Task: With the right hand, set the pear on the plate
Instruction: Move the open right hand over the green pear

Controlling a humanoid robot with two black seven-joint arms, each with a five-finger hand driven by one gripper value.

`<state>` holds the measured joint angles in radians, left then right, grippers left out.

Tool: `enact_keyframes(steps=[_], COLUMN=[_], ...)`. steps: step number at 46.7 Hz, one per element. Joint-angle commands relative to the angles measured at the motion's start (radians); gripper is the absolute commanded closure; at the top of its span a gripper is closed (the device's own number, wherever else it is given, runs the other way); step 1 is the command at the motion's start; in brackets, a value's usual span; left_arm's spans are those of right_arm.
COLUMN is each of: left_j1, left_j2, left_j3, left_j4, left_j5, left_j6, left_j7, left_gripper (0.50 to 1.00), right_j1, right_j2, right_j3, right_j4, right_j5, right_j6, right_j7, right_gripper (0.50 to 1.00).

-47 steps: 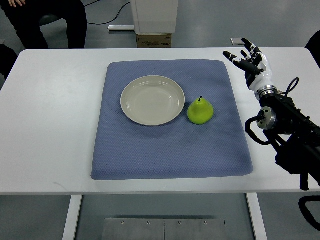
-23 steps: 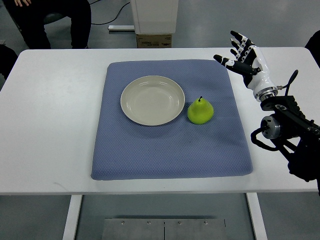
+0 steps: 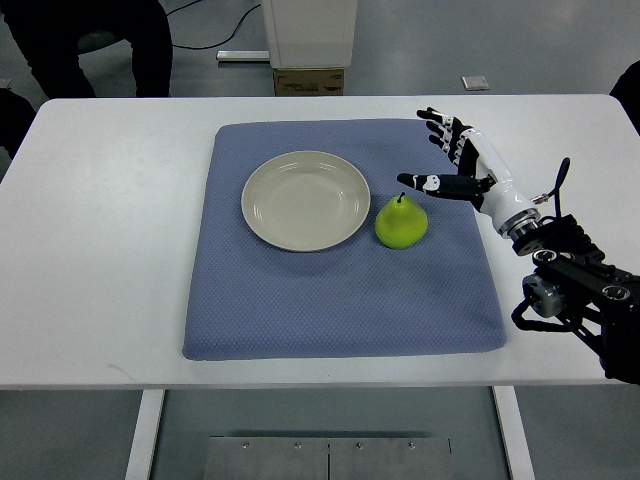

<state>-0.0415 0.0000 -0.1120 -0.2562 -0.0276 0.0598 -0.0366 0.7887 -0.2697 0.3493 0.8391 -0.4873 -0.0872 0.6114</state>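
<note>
Right hand spread beside upright yellow-green pear, dark stem up

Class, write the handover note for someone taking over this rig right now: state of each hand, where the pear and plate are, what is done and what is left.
Right hand: open, fingers spread, holding nothing, over the mat's right part just right of the pear, not touching it.
Left hand: not in view.
Pear: upright on the mat, just right of the plate, not on it.
Plate: empty, on the mat left of the pear.
Done: nothing placed; the pear is not yet grasped.
Left: close the right hand on the pear, lift it, set it on the plate, let go.
</note>
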Motion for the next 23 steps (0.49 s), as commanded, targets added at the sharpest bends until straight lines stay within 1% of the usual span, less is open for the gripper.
enact_keyframes(steps=[1,15,23], left_j1=[0.000,0.000,0.000], left_j2=[0.000,0.000,0.000], left_j3=[0.000,0.000,0.000], left_j4=[0.000,0.000,0.000], left_j5=[0.000,0.000,0.000], left_j6=[0.000,0.000,0.000], left_j7=[0.000,0.000,0.000], left_gripper=[0.500,0.500,0.500], right_j1=[0.003,0.015,0.033], right_j2=[0.000,0.000,-0.026], right_j3=[-0.021,-0.030,-0.026], right_j4=[0.000,0.000,0.000], right_j5=[-0.001,-0.016,-0.016], right_j6=[0.000,0.000,0.000], right_j7=[-0.001,-0.001,-0.001], right_gripper=[0.500,0.500,0.500])
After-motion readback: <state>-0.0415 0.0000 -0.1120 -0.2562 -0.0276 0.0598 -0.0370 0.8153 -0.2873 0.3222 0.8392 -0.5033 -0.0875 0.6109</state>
